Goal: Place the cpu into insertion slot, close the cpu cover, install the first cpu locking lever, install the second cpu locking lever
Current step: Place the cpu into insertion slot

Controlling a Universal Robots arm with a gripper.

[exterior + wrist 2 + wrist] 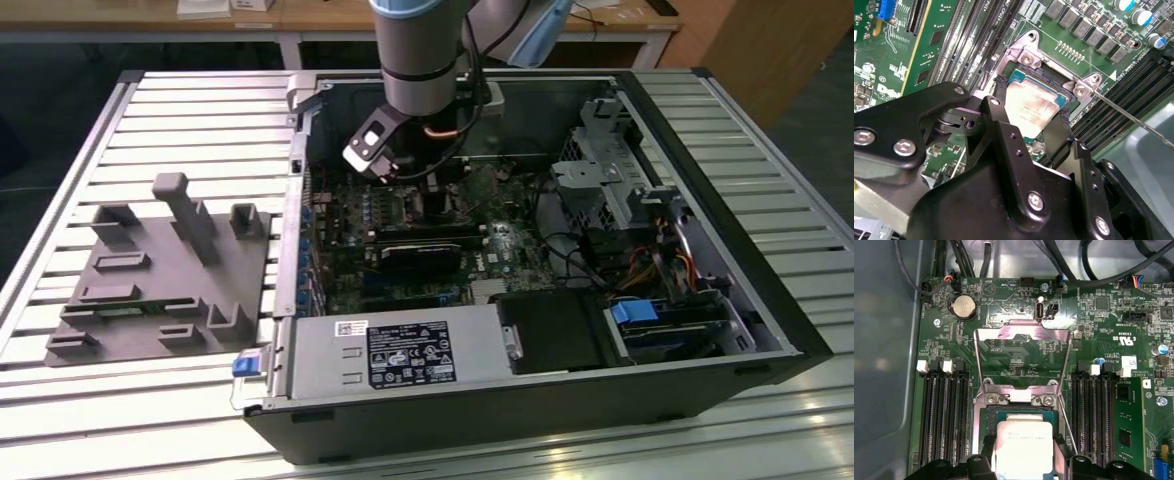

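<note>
My gripper (1032,102) reaches down into the open computer case (747,300), and its black fingers (999,107) press on two opposite edges of the cpu (1029,115). The silvery-tan cpu (1024,440) sits level at the insertion slot (988,415), inside its silver rim (1026,59); whether it is fully seated I cannot tell. The cpu cover (981,360), a silver frame with a square cut-out, stands swung open beyond the slot. A thin metal locking lever (1124,112) sticks out unlatched beside the slot. In the exterior view the gripper (424,195) is low over the green board.
Long black memory slots (941,415) flank the socket on both sides. A power supply (387,355) and a drive cage (627,190) crowd the case. A grey fixture with upright pegs (160,270) rests on the slatted table at the exterior view's left.
</note>
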